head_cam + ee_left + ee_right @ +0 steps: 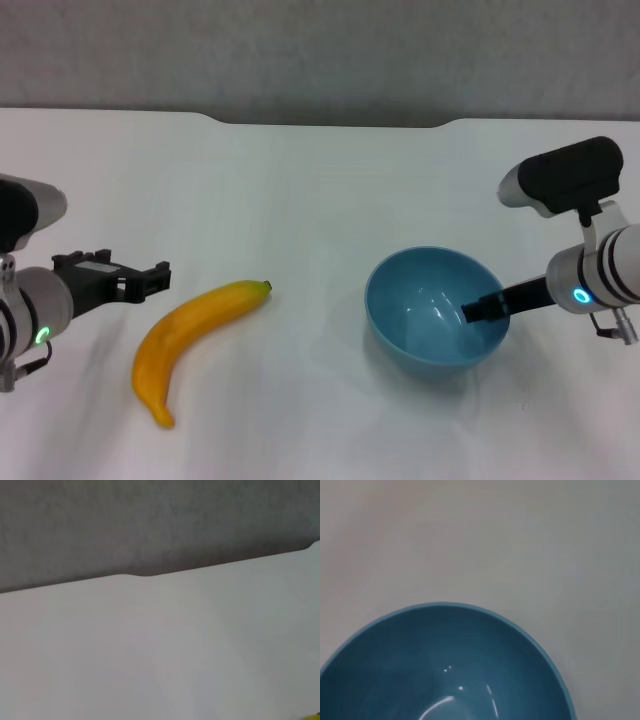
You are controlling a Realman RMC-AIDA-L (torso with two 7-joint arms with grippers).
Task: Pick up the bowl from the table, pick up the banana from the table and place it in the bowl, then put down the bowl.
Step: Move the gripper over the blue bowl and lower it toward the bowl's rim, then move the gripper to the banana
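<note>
1. The right hand (487, 309) reaches in from the robot's right, one dark finger inside the bowl (436, 310) over its right rim. Whether it pinches the wall cannot be told.
2. The left hand (150, 279) hovers low over the table (320, 180), its fingers spread apart and pointing toward the banana (195, 335), holding nothing.
3. Risk: the bowl is glossy and deep, so a pinch on one side of the rim could slip or tip the bowl when lifted.
4. Risk: the banana is longer than the bowl is wide; released off-centre, it may lever out.
5. The bowl sits right of centre; the banana lies just beside the left hand, well apart from the bowl.
</note>
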